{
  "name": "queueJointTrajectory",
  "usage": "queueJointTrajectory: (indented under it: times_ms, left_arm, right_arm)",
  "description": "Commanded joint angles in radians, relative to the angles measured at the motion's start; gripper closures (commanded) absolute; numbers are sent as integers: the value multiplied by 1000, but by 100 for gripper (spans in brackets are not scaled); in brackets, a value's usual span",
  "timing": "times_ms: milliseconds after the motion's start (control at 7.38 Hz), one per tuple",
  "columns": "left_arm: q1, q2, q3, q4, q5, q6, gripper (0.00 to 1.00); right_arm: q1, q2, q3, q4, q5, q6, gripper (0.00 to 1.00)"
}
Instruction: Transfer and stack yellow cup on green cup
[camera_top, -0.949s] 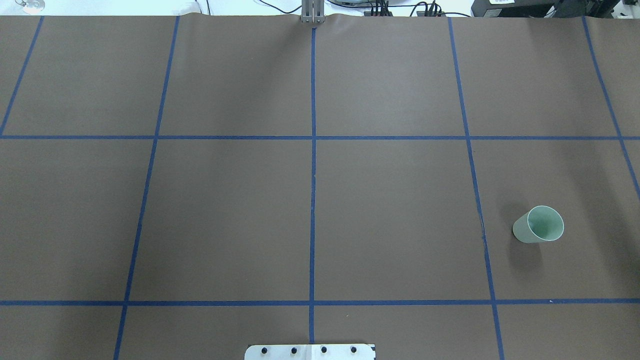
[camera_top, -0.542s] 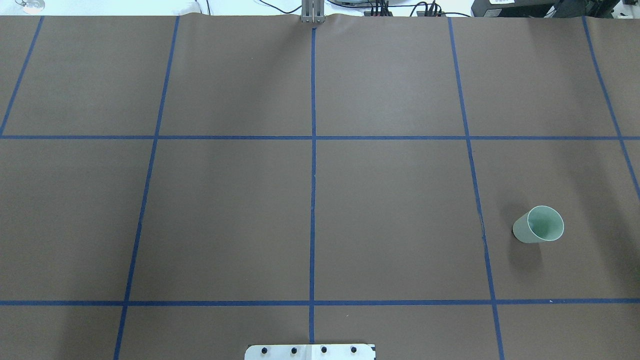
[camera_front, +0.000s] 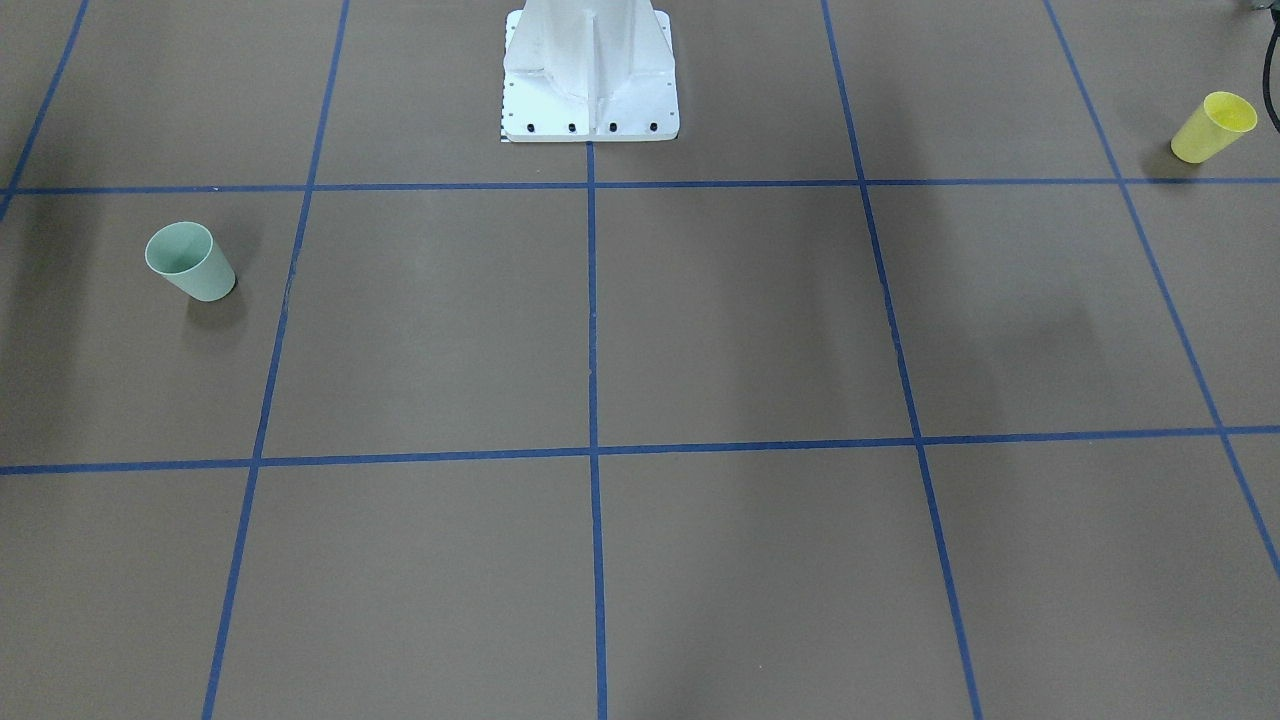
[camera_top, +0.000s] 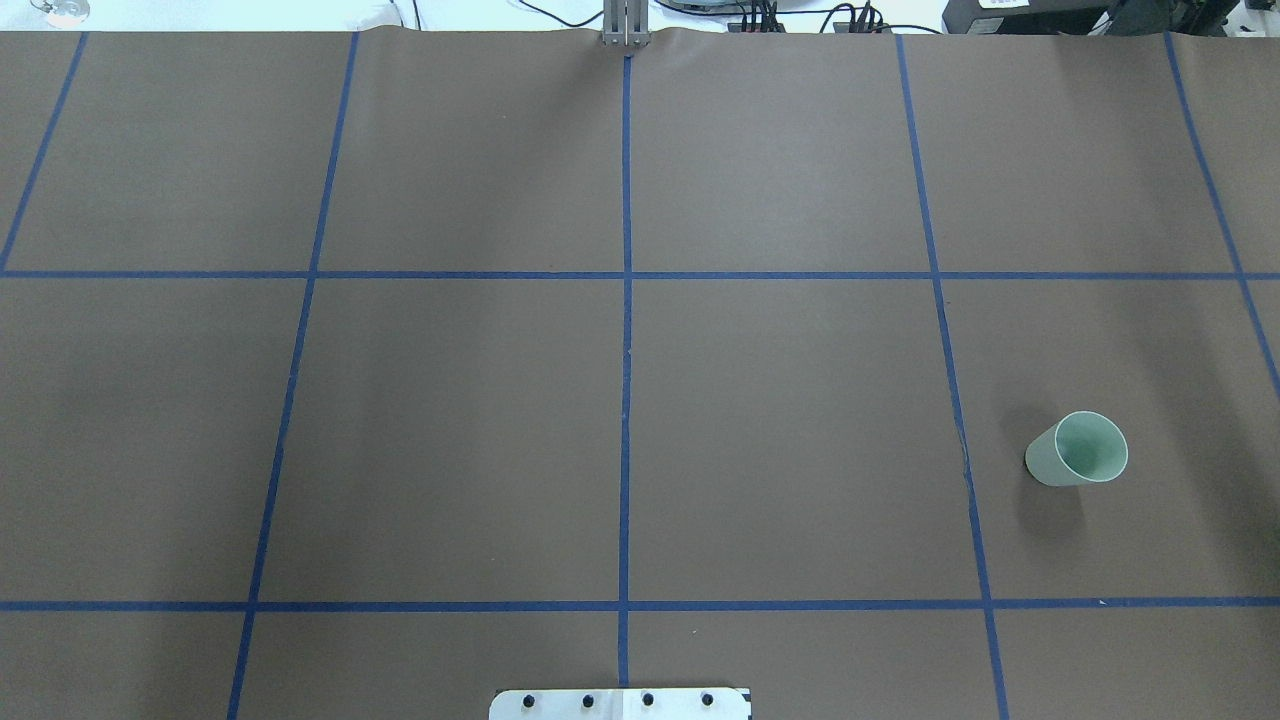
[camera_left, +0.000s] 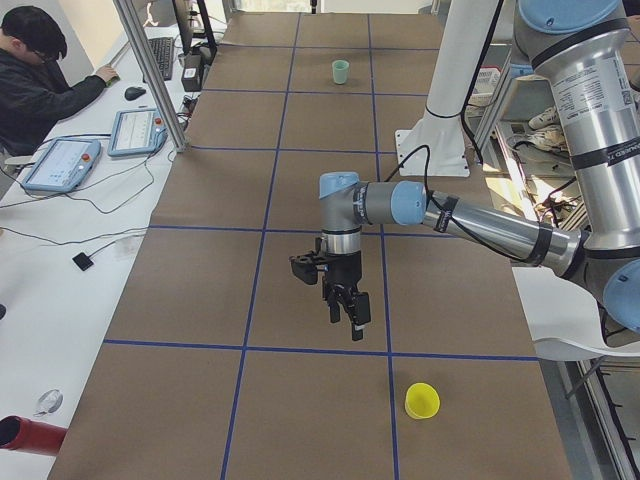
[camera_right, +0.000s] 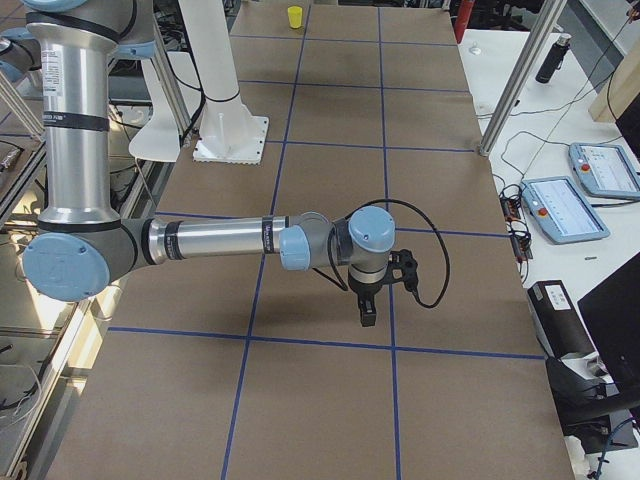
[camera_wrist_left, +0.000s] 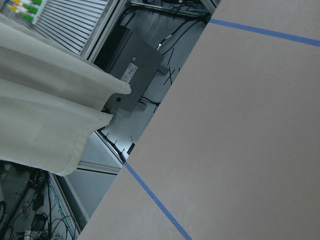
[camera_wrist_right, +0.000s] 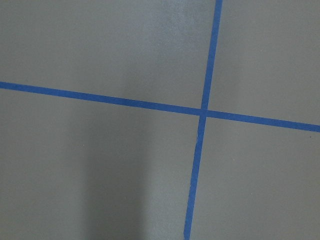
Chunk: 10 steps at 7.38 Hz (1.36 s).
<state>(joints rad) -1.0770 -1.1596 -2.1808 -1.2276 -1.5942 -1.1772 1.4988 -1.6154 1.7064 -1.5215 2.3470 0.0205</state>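
Observation:
The yellow cup stands upright near the table's end on my left side; it also shows in the exterior left view and far off in the exterior right view. The green cup stands upright on my right side, and shows too in the front-facing view and the exterior left view. My left gripper hangs above the table, well short of the yellow cup. My right gripper points down over the table. The left gripper is open, but I cannot tell whether the right one is open or shut.
The robot's white base plate sits at the table's near edge. Blue tape lines grid the brown table. An operator, tablets and a metal post stand along the far side.

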Motion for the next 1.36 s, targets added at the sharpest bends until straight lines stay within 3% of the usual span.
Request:
queueJointTrajectory:
  times_ms: [0,407,949,1220]
  left_arm:
    - [244,20,1,124,17,-413,0]
    - [431,11,21,247,-19,-859,0]
    - [563,-139,307,247,-85,-1234,0]
    - [568,-146,378,247,-85,-1327,0]
  right_arm:
    - [-3,-8,4,-2,2,1,0]
    - [-18,-6,4,1,2,-1,0]
    - [-41,-5,2,-5,-9,3,0]
    - [-52,-3,2,-3,-12,3,0]
